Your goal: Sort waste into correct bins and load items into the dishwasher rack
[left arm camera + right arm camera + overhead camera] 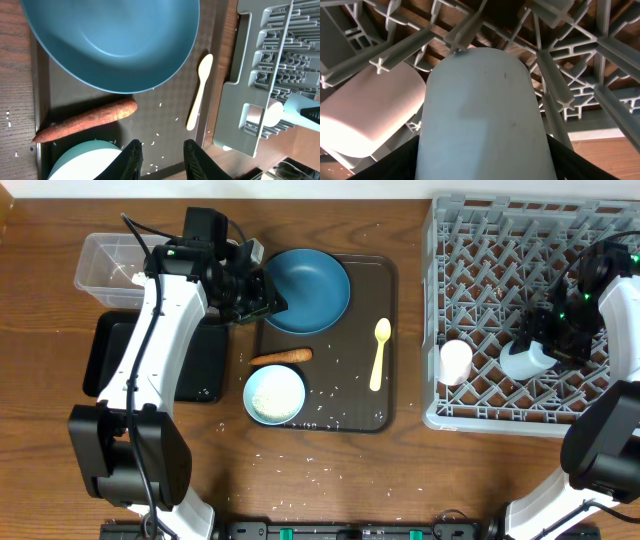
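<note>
now my right pincer clamps the small light-blue cup to seat it in the grey lattice rack; my left pincer gapes empty.

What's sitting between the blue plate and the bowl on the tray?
The orange carrot lies across that gap, seen in the overhead and left wrist views.

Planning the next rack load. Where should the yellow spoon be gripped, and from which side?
Take the yellow spoon mid-handle from straight above, fingers closing across its narrow width. It lies flat on the brown tray, its handle slim and straight, and the bare tray either side probably leaves room for the fingers.
</note>
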### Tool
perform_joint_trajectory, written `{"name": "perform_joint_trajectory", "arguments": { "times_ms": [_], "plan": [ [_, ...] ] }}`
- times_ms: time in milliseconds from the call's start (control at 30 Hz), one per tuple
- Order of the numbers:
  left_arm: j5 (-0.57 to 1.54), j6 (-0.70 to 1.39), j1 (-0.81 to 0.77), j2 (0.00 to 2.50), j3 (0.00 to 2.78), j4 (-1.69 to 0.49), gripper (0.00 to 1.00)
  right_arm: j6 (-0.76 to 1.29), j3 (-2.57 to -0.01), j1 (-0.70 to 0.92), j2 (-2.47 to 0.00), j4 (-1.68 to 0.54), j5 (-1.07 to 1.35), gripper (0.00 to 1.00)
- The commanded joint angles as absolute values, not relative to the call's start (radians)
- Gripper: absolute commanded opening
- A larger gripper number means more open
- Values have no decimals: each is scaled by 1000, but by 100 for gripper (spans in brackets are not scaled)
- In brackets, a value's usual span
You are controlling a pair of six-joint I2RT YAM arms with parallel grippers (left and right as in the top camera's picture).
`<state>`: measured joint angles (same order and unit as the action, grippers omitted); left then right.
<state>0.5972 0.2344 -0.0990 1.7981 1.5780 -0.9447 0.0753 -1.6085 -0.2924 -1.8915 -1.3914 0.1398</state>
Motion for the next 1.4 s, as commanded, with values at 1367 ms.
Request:
{"name": "perform_joint_trajectory", "arguments": {
  "times_ms": [1367],
  "plan": [
    [110,382,-131,1736,1567,-1070,30,425,-1934,406,-1938,-914,23,81]
  ]
}}
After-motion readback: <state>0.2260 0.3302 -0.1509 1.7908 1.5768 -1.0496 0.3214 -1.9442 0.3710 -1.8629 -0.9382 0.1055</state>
